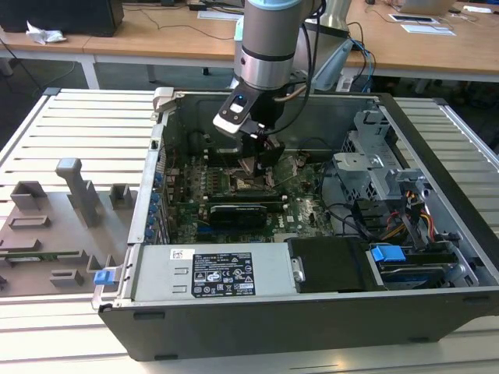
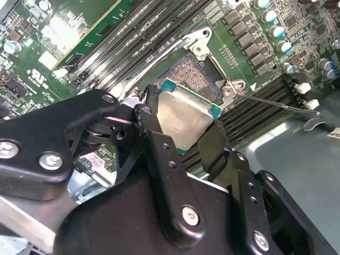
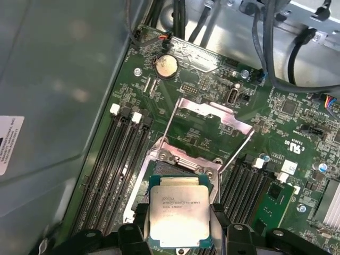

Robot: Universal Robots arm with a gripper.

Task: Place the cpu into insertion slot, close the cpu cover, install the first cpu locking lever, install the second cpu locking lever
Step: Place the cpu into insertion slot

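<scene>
gripper (image 2: 182, 139) clenched on chip (image 3: 178, 211) by two opposite edges | chip hangs just over socket (image 2: 187, 71), not yet seated | cover (image 3: 212, 112) tipped open at socket's edge | risk as I see it: off-square lowering could bend socket pins or snag chip on socket rim

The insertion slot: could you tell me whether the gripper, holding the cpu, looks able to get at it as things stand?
Probably yes: the cpu cover is swung open, the insertion slot lies bare, and the gripper holds the cpu close by it.
</scene>
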